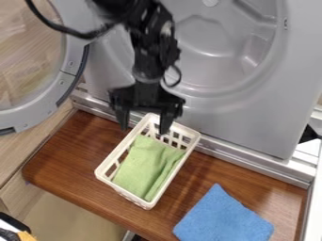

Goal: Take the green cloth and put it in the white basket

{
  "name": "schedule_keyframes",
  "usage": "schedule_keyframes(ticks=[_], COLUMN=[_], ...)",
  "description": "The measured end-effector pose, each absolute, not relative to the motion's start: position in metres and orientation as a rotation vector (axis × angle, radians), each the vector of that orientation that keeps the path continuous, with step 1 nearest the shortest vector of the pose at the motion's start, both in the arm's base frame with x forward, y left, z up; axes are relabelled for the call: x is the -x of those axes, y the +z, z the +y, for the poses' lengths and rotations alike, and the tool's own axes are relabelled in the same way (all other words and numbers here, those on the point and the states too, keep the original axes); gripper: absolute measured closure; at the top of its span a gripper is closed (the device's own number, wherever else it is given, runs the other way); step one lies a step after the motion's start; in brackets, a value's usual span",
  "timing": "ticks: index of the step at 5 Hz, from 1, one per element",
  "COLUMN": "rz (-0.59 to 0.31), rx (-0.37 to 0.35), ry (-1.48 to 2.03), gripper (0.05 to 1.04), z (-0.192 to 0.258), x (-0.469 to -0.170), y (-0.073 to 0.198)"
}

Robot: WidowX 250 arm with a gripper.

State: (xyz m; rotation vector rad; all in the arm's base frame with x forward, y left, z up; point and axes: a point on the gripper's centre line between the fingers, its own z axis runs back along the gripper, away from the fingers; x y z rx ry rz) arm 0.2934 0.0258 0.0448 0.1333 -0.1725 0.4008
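My gripper (144, 126) hangs over the back end of the white basket (107, 166), its two fingers spread apart with nothing between them. The basket stands at a slant on the brown wooden board. Inside it, the green cloth (143, 165) lies folded along the bottom, covering the middle and front part. The gripper is above and behind the cloth, apart from it.
A blue cloth (224, 217) lies on the board (75, 162) to the right of the basket. Behind rises a grey machine front (252, 127) with a round drum opening, and its round door (60, 94) stands open at the left.
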Motion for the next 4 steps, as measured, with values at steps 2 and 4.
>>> schedule_keyframes(ticks=[2, 4], rz=[-0.094, -0.121], rx=[-0.086, -0.065], ry=[0.409, 0.364], gripper=[0.083, 0.083], z=[0.016, -0.002], x=[-0.279, -0.276], y=[0.073, 0.123])
